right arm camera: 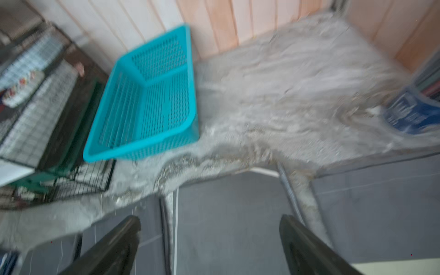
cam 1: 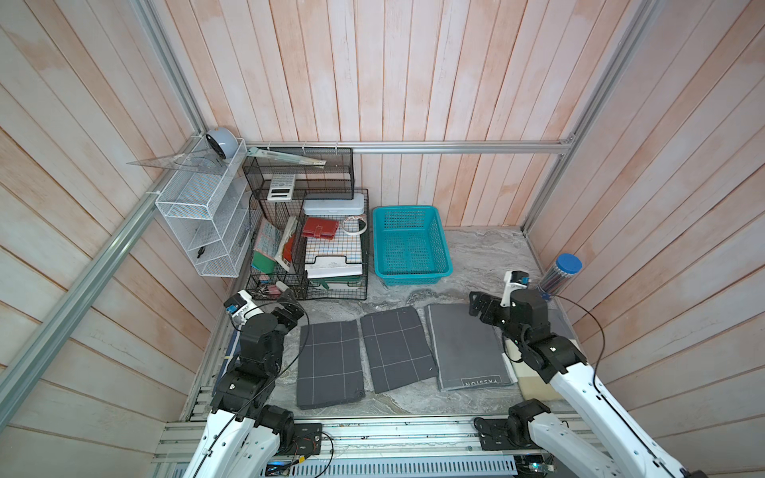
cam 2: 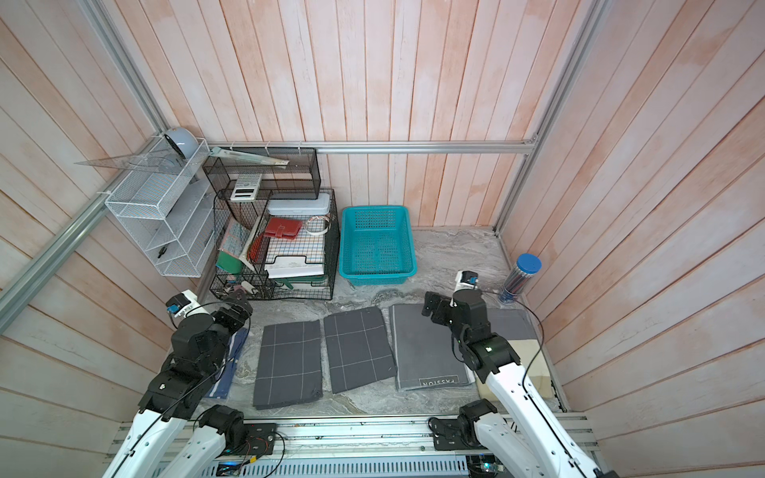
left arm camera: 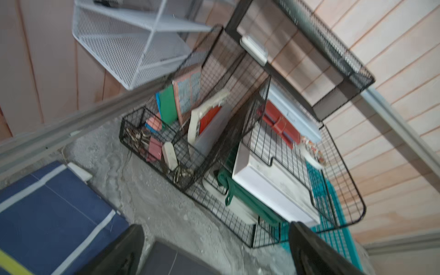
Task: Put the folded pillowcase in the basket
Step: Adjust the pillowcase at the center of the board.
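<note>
Three folded grey pillowcases lie side by side near the table's front. Two are dark with white grid lines (cam 1: 329,364) (cam 1: 397,349); one is plain grey (cam 1: 463,347) (cam 2: 426,347) with a label. The turquoise basket (cam 1: 414,274) (cam 2: 376,274) (right arm camera: 152,140) stands empty behind them. My right gripper (cam 1: 480,308) (right arm camera: 209,218) is open above the far end of the plain grey pillowcase, holding nothing. My left gripper (cam 1: 289,304) (left arm camera: 215,226) is open and empty beside the far left corner of the leftmost pillowcase (left arm camera: 176,259), close to the black wire organiser.
A black wire organiser (cam 1: 306,248) full of stationery stands left of the basket, with a white wire rack (cam 1: 203,219) on the left wall. A blue-lidded pencil tube (cam 1: 559,277) stands far right. A blue cloth (cam 2: 229,364) lies under the left arm; a cream pad (cam 1: 538,389) lies under the right.
</note>
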Controlling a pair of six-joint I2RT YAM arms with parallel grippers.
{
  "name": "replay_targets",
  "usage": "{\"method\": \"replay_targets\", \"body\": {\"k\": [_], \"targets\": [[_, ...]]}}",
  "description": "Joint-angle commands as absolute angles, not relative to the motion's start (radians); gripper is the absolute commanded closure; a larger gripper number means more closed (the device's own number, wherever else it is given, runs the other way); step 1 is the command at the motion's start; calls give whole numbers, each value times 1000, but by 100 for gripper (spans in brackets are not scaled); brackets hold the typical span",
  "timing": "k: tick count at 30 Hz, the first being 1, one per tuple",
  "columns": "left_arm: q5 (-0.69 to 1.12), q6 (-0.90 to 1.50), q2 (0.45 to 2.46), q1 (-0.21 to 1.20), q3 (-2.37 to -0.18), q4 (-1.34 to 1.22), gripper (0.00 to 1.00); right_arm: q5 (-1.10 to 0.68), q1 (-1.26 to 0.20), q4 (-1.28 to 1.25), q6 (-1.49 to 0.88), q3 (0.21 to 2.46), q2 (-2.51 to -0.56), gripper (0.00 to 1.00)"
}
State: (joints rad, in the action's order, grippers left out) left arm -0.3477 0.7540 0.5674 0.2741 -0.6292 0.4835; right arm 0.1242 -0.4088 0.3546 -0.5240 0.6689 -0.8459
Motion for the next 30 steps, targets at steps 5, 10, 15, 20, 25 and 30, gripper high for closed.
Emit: {"method": "replay_targets", "body": {"k": [5,10,15,20,25,30], "targets": [[-298,882,801,534,-634,641,0,143,-687,327,-556,649,-1016,2],[-413,980,1014,784,-701,662,0,96,-797,244,-597,698,-1197,2],[-451,1106,1078,861,-673,645,0,97,-918,197,-611,759,-1367,2],[-481,1161,974,862,-579,578,0,30,-974,163,-612,850,-1540,3],[-526,1170,883,848,-538,606,0,-23,-985,198,-594,970,-1704,3],[-501,1157,888,836,-526,592,0,-43,-962,389,-575,1161,-1881,3]]}}
